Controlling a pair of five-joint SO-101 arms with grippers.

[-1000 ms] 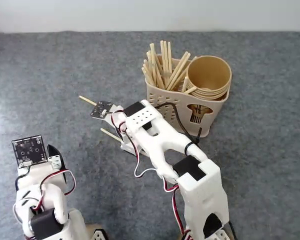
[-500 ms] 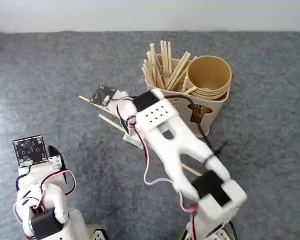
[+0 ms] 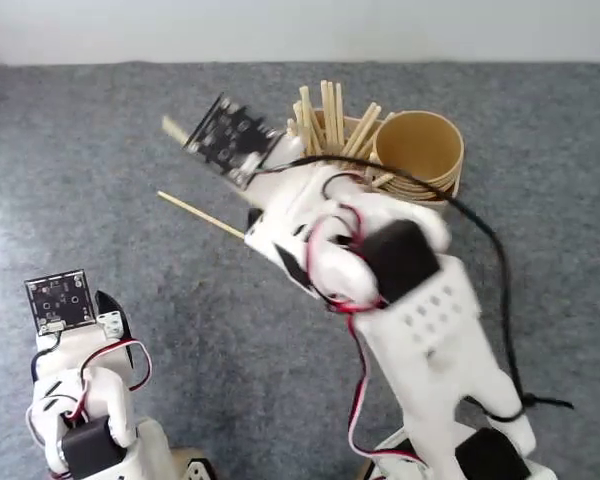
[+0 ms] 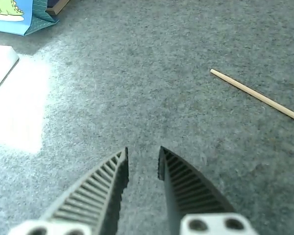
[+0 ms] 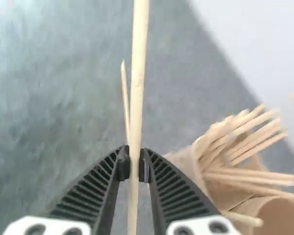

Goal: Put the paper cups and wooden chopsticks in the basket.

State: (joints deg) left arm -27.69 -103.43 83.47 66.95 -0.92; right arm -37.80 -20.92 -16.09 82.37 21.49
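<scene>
My right gripper [image 5: 134, 164] is shut on a wooden chopstick [image 5: 138, 73], held up in the air just left of the basket [image 3: 454, 188]. The chopstick's tip [image 3: 172, 128] pokes out past the wrist board in the high view. The beige basket [image 5: 235, 196] holds several chopsticks [image 3: 330, 115] and stacked paper cups [image 3: 420, 145]. A second chopstick [image 3: 200, 215] lies on the grey carpet left of the raised right arm [image 3: 380, 260]; it also shows ahead of my left gripper [image 4: 257, 95]. The left gripper [image 4: 142, 156] hangs open over bare carpet at the front left, holding nothing.
Grey carpet [image 3: 110, 150] covers the table, with a white wall along the far edge. A white sheet [image 4: 10, 103] and a blue printed item [image 4: 14, 17] lie beyond the left gripper. The right arm's black cable [image 3: 500, 280] loops over the carpet beside the basket.
The right arm has risen from the carpet with one chopstick in its gripper and swung up towards the basket. The other chopstick stays on the carpet. The left arm has kept still.
</scene>
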